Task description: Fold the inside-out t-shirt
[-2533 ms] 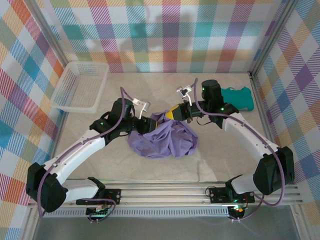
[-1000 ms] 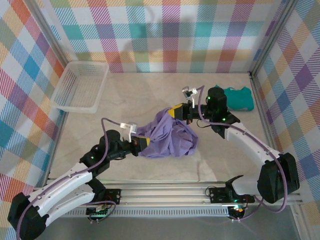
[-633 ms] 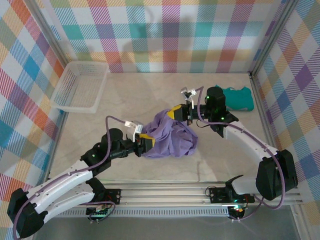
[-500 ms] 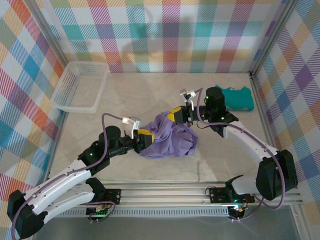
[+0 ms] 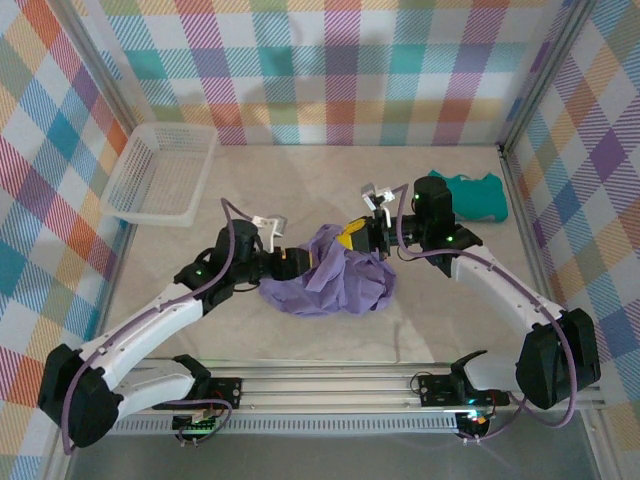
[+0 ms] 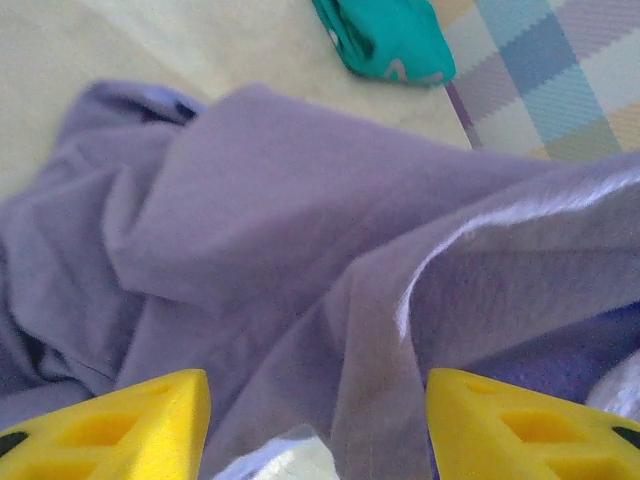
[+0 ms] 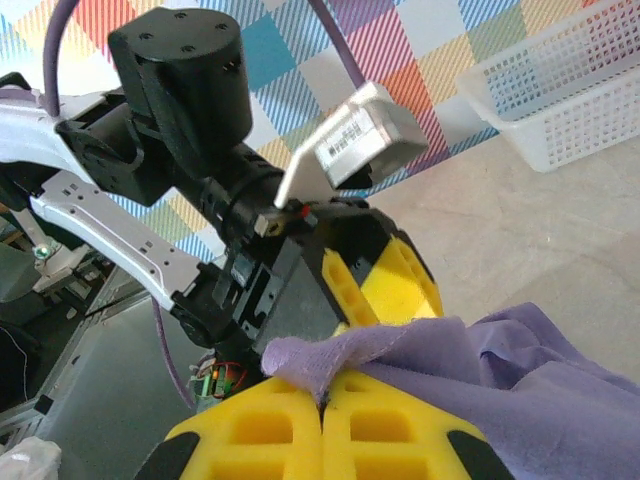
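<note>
The left gripper (image 6: 318,385) stands spread-fingered at the left edge of the inside-out t-shirt (image 5: 335,285), a rumpled lavender heap of soft folds in the middle of the table (image 5: 300,190). The right gripper (image 7: 322,408) pinches a fold at its top, fingers pressed together. A teal garment (image 5: 478,195) lies farther right.

The inside-out t-shirt (image 5: 335,285) at frame centre was soft, matt lavender cloth, heavily creased. The upper-left basket (image 5: 125,180) was white perforated plastic. The tabletop (image 5: 300,190) looked smooth and pale.
</note>
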### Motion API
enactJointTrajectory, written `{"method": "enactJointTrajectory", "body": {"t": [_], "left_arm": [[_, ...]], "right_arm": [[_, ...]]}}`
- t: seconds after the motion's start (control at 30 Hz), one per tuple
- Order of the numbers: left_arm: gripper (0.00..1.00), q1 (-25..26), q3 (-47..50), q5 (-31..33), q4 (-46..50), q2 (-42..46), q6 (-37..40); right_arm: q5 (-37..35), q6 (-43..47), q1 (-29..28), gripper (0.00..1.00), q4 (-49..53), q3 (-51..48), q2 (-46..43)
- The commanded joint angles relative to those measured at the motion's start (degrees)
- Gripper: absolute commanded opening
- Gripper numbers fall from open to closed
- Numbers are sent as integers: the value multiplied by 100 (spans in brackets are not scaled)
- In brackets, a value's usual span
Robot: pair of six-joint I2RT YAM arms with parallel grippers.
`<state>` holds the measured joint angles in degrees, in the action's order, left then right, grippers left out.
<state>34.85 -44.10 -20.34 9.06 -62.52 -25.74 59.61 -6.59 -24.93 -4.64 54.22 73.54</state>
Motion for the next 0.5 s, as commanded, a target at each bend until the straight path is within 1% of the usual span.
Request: {"method": "enactJointTrajectory", "body": {"t": [0.0,0.13,0.27,0.37,0.47], "left_arm": [[59,46,-160,-537,-148,-159,42],[59,94,-311,-615,-36,-426,177],[65,276,-581,-374,420,-736,581],[67,428,-849,185,998,-870,892],[62,463,-1052,906,1499,-896,1055]], "right_arm": [[118,193,23,0,35,32,-68],[85,245,23,0,141,53,-54],[93,203,23,0,146,80,-33],[39,207,27,0,230,92,-25],[-115,310,23,0,523,188,-23]]}}
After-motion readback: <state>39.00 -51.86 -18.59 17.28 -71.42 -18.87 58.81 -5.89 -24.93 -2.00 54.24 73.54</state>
